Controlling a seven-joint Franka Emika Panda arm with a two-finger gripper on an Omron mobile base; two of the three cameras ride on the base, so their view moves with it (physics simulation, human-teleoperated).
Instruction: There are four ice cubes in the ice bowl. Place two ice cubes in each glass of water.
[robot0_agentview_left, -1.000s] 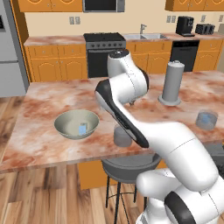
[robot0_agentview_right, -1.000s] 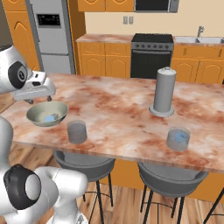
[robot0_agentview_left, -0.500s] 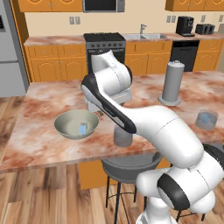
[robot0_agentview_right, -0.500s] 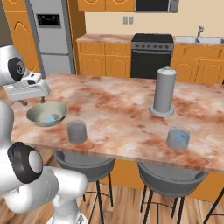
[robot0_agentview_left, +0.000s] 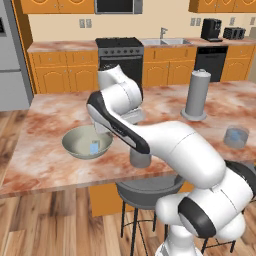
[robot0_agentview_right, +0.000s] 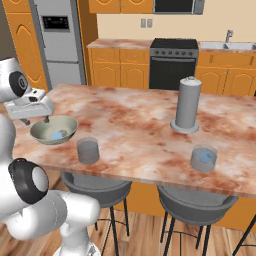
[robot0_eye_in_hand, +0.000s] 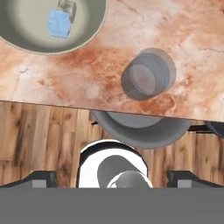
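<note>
The ice bowl (robot0_agentview_left: 69, 146) (robot0_agentview_right: 38, 132) (robot0_eye_in_hand: 26, 26) sits near the island's front left. In it lies a light-blue ice cube (robot0_agentview_left: 94, 147) (robot0_agentview_right: 59, 134) (robot0_eye_in_hand: 60, 24), with a paler cube (robot0_eye_in_hand: 68, 6) beside it. One glass of water (robot0_agentview_left: 141, 159) (robot0_agentview_right: 88, 150) (robot0_eye_in_hand: 146, 78) stands just right of the bowl by the counter's front edge, partly behind my arm in the left base view. The other glass (robot0_agentview_left: 236, 136) (robot0_agentview_right: 204, 158) stands far right and shows blue inside. My gripper (robot0_agentview_right: 41, 119) (robot0_eye_in_hand: 112, 177) hangs open to the right of the bowl, holding nothing.
A tall grey cylinder with a domed top (robot0_agentview_left: 196, 95) (robot0_agentview_right: 187, 105) stands on the island behind and between the glasses. Two bar stools (robot0_agentview_right: 95, 182) (robot0_agentview_right: 197, 200) stand under the front edge. Stove, cabinets and a fridge line the back wall.
The arm has swung left and a little down, carrying the hand closer to the bowl's right side. Bowl and glasses have stayed in place.
</note>
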